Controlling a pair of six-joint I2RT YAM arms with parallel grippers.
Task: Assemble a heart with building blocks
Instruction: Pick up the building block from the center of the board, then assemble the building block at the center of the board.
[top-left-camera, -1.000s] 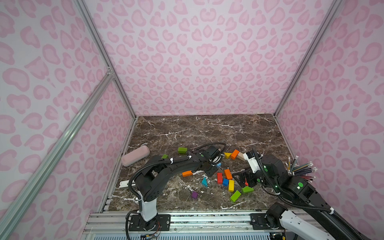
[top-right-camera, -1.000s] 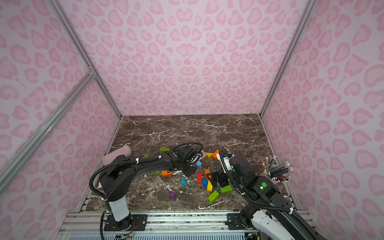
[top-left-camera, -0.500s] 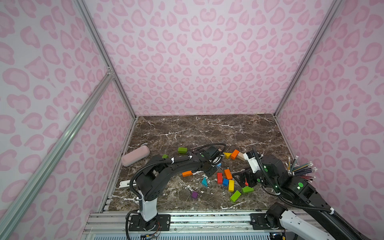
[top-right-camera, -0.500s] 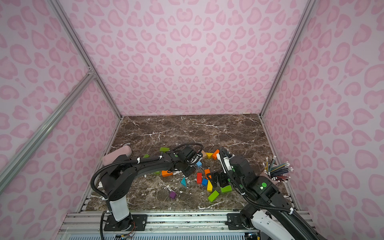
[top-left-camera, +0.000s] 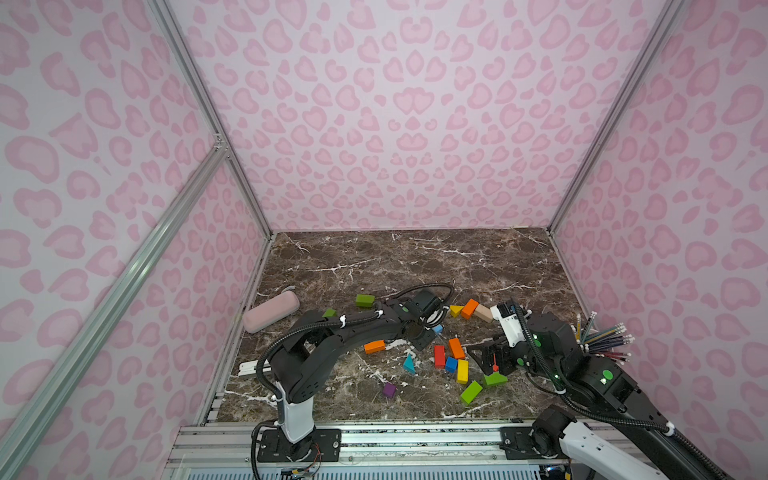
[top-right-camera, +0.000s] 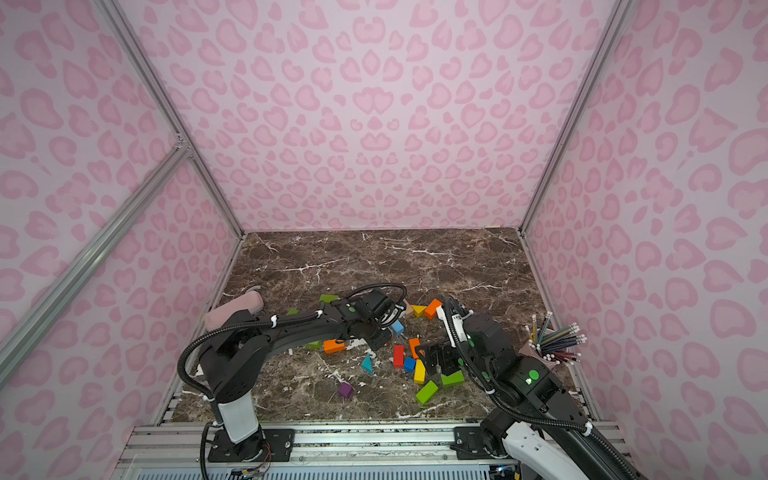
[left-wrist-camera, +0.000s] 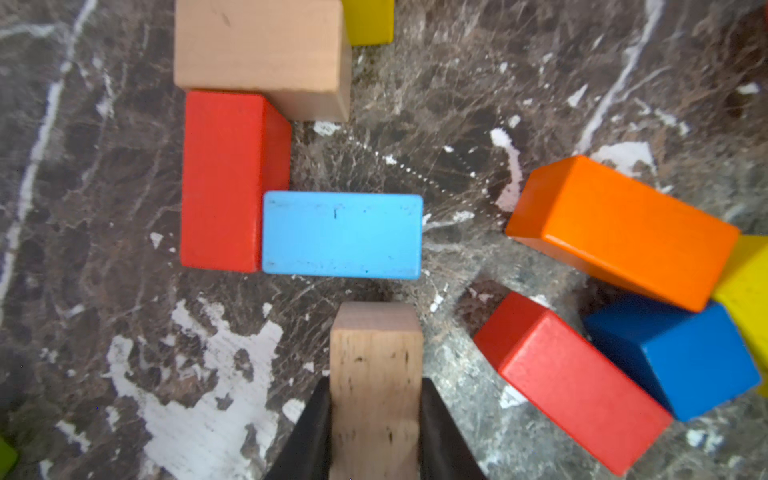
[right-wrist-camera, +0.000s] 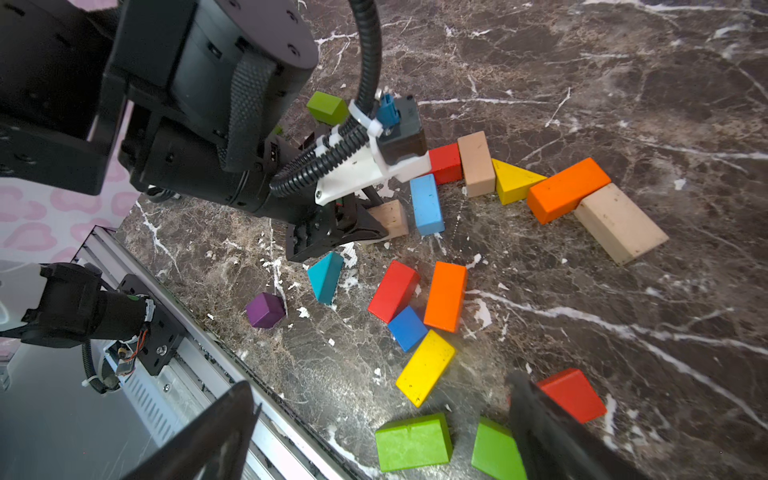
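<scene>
Pink and soft-looking, a pale rounded pouch (top-right-camera: 230, 311) lies by the left edge of the brown marble table (top-right-camera: 374, 257), its near end partly hidden by the left arm in only one of the top views; whether anything is inside cannot be told. Beside it a small green block (top-left-camera: 329, 312) shows only a corner behind that arm. From above, the left hand (left-wrist-camera: 376, 388) is buried under its own wrist; the wrist view shows its black fingers (left-wrist-camera: 311, 436) clamped on the sides of a plain wooden brick (left-wrist-camera: 376, 345), whose near end runs off the picture. Whether that brick rests on the table or is lifted is unclear. Just past its far end, not touching, lies a sky-blue brick (left-wrist-camera: 341, 235), butted against a red brick (left-wrist-camera: 224, 180). Further right, the right hand (right-wrist-camera: 382, 384) hangs with fingers wide apart; one finger hides part of a red cube (right-wrist-camera: 575, 395) and of a green wedge (right-wrist-camera: 494, 455), itself cut by the frame edge. At the far right a pink cup (top-right-camera: 540, 355), mostly behind the right arm, holds a fan of coloured pencils (top-right-camera: 559, 338).
</scene>
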